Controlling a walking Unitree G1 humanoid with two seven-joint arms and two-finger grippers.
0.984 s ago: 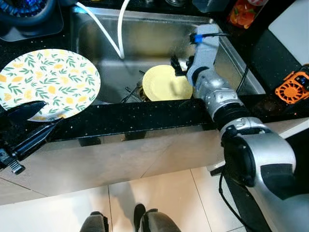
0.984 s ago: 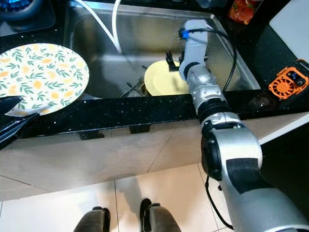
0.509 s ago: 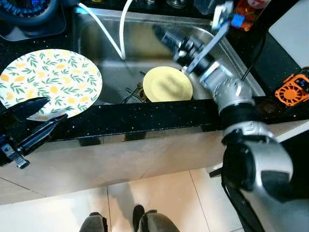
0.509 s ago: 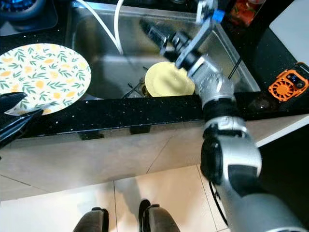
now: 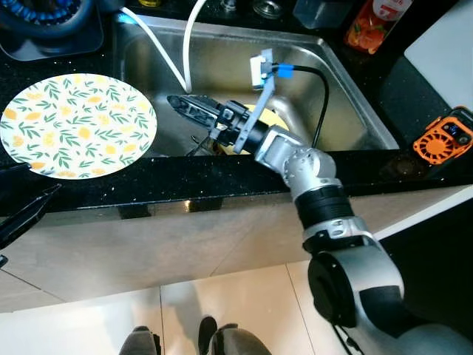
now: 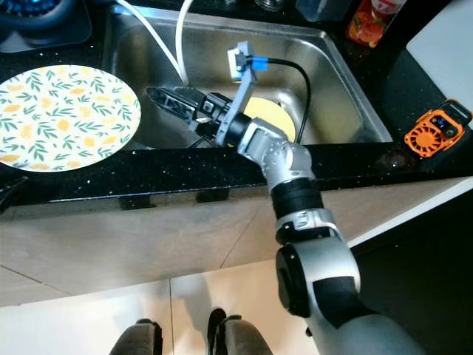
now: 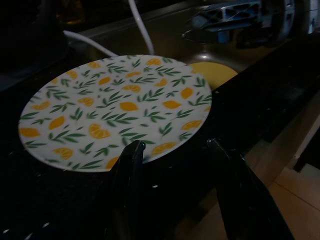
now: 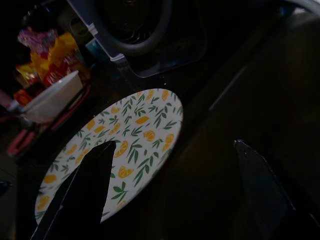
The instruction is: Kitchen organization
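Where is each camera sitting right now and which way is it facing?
Left eye view: on the head, looking down at the black counter, sink and floor; the right arm and right gripper reach over the sink, the left gripper sits low at the counter edge.
Right eye view: same head, same scene, slightly offset.
Left wrist view: looks along its open fingers at the lemon-print plate.
Right wrist view: looks along its open fingers from the sink toward that plate.
Shared: all four show the plate.

No legible text, labels, brands or numbers anywhere; bottle label [image 5: 367, 28] too blurred to read.
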